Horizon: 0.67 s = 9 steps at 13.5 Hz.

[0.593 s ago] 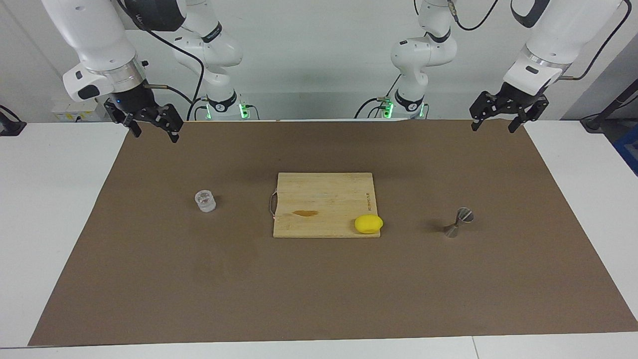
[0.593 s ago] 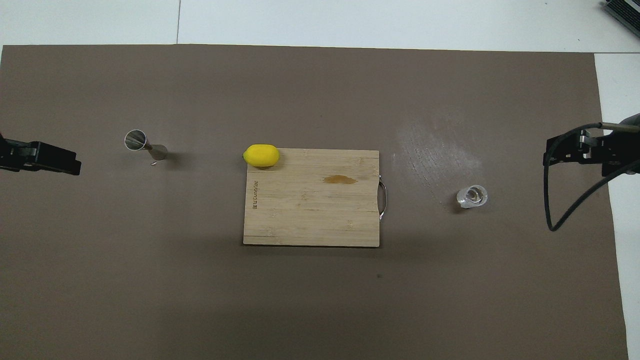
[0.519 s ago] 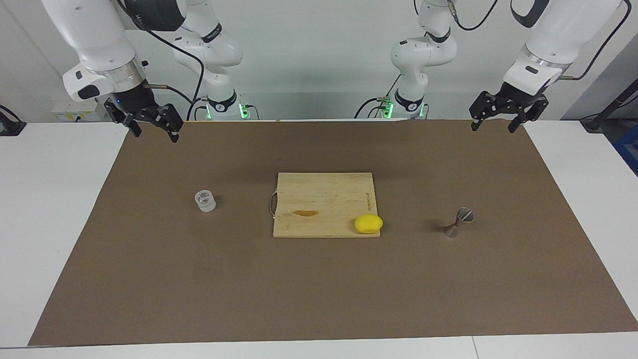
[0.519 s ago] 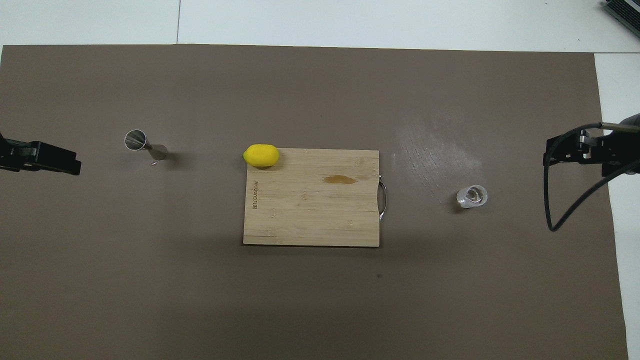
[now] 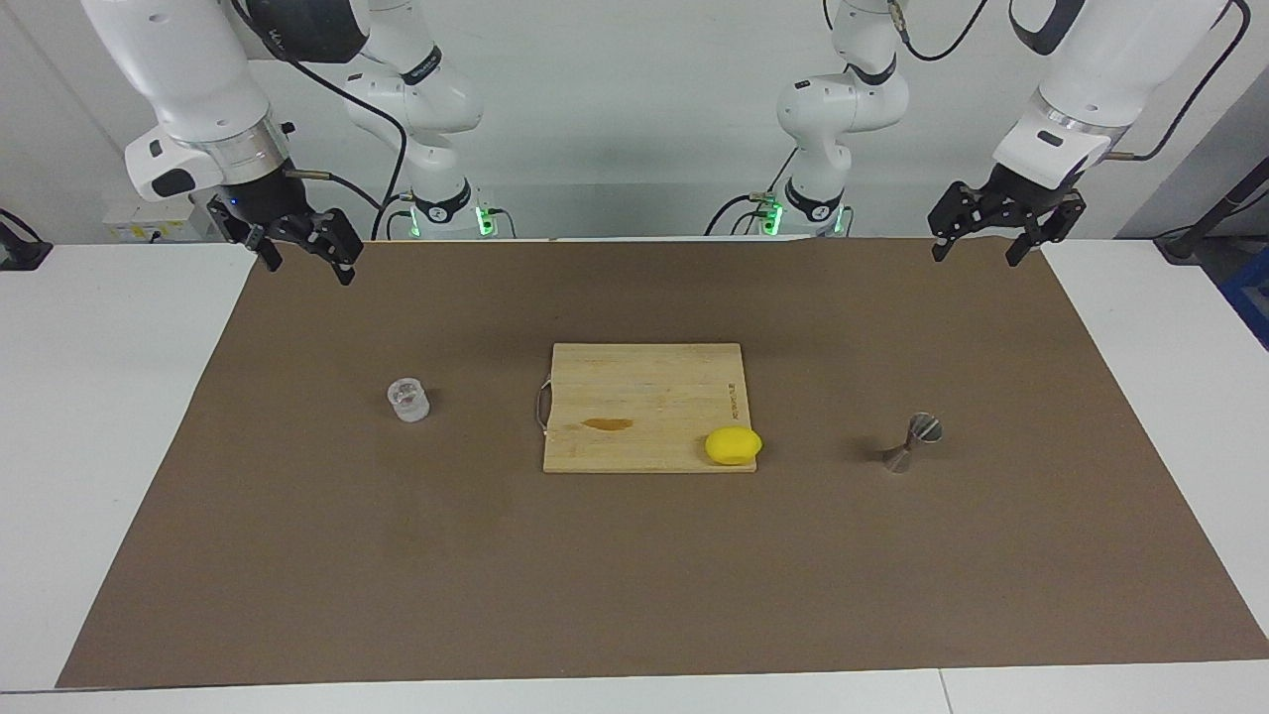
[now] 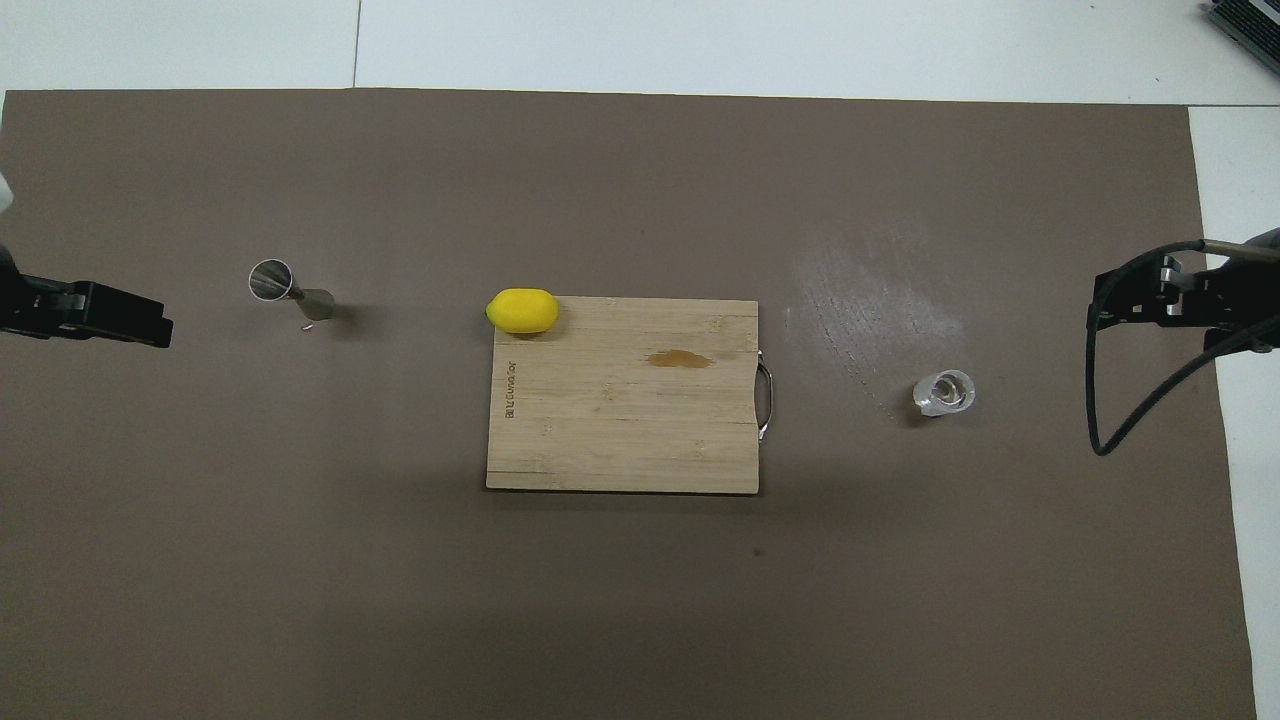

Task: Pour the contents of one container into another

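Leftmost, right pincer open at upper left of the facing view, clear glass cup centre-left on the desk, contents unclear, steel jigger upright centre-right, inside hidden, left pincer open at upper right.

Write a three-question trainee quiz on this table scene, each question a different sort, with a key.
1. True or false: the lemon lies on the cutting board.
2. Which is toward the right arm's end of the table: (a) the steel jigger, (b) the glass cup?
3. Fill in: the left gripper and right gripper hang raised over the brown mat, both ____ and holding nothing.

Key: 1 true; 2 b; 3 open.
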Tool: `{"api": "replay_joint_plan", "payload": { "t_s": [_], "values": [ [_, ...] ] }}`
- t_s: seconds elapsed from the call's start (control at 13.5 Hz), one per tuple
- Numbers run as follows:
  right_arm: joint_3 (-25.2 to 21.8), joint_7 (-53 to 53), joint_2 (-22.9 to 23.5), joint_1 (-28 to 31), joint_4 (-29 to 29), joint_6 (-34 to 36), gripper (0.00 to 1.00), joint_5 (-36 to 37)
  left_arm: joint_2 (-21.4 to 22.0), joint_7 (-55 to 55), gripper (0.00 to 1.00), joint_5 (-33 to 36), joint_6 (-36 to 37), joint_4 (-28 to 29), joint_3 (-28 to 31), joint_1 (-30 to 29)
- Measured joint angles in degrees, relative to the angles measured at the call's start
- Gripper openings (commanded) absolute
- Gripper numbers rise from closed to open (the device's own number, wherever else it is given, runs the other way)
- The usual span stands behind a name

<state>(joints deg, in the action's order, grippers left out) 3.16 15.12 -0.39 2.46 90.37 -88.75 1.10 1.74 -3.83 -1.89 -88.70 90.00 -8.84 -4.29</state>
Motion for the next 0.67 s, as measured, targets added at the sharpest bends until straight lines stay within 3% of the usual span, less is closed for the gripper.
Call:
{"api": "replay_joint_plan", "payload": {
  "t_s": [0.37,0.67],
  "values": [
    [0.01,0.17,0.0,0.01,0.23,-0.62,1.0,0.0,0.0,1.45,1.0,-1.43,-2.53,2.65,0.67,-0.1],
    [-0.08,0.42,0.0,0.23,0.45,-1.07,1.0,0.0,-0.64,12.49,1.0,-9.13,-3.42,9.79,1.56,-6.67]
  ]
}}
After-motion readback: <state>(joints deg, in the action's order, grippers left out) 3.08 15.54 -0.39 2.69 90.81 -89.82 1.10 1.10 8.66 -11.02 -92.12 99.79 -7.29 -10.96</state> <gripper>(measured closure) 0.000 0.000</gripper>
